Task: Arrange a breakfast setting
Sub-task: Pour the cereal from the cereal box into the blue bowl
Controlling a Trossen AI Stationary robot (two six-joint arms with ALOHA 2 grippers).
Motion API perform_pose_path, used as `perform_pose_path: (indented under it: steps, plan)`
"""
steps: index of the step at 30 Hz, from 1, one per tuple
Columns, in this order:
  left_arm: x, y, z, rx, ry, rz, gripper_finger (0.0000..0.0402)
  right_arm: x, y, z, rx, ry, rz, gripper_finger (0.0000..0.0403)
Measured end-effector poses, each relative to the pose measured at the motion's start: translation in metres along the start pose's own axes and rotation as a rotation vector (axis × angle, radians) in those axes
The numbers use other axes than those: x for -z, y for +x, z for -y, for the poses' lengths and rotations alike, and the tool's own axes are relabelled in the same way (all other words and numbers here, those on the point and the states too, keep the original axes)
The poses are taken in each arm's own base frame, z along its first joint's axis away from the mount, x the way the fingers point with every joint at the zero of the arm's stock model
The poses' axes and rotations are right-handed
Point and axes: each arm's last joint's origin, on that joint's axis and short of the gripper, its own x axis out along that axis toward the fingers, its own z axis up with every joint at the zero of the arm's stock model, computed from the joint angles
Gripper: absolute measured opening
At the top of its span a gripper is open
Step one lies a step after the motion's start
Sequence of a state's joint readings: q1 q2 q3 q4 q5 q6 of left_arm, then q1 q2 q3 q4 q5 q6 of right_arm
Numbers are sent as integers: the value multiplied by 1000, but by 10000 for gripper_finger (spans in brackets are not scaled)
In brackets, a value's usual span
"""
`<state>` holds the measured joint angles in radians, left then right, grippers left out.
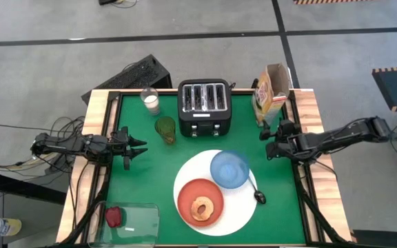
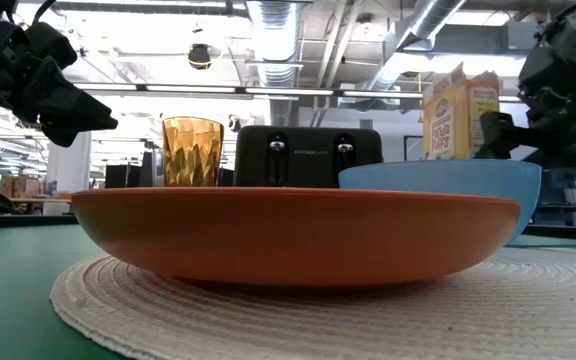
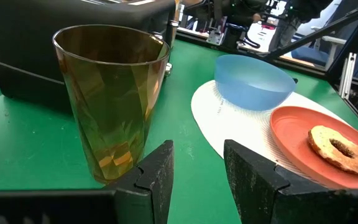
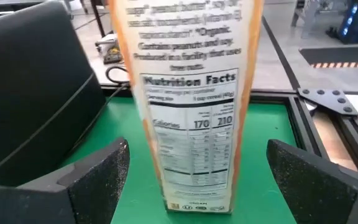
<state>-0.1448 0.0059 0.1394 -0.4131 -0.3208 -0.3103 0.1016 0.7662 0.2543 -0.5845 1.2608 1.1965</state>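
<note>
Progress: the plate looks set; the large white round placemat (image 1: 236,209) lies in the lower centre of the high view, with the smaller orange-red plate (image 1: 200,202) and the blue bowl (image 1: 229,169) resting on it.
Bagel: a ring-shaped bagel (image 1: 200,209) sits on the orange-red plate, pale brown with a rough crust.
Spoon: a small dark spoon (image 1: 258,195) lies on the white placemat's right edge, just beside the bowl.
Bowl contents: it looks empty; no cereal shows in it, so filling it seems left to do.
Cereal box: the cereal box (image 1: 269,93) stands upright at upper right, beside the black toaster (image 1: 204,107).
Right gripper: the right gripper (image 4: 194,171) is spread wide, fingers either side of the box's nutrition panel, not visibly touching it.
Left gripper: the left gripper (image 3: 197,171) is partly parted and empty, just beside the amber glass (image 3: 114,99), left of centre in the high view.
Leftovers: a dark red food piece (image 1: 114,216) sits in a clear container (image 1: 138,222) at lower left; a glass of milk (image 1: 150,100) stands at upper left.
</note>
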Motion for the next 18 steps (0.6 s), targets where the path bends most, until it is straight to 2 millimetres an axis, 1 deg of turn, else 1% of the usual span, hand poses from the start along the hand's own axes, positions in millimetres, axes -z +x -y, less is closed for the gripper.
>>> perform_pose_path:
  steps: [8,12,18]
  plan:
    - [0,0,0,0,0,0,128,-5,14,-11,59,-22,15,400]
    - [0,0,0,0,0,1,128,-5,21,-12,90,-6,2,400]
    - [0,0,0,0,0,0,128,-4,31,-17,89,1,15,400]
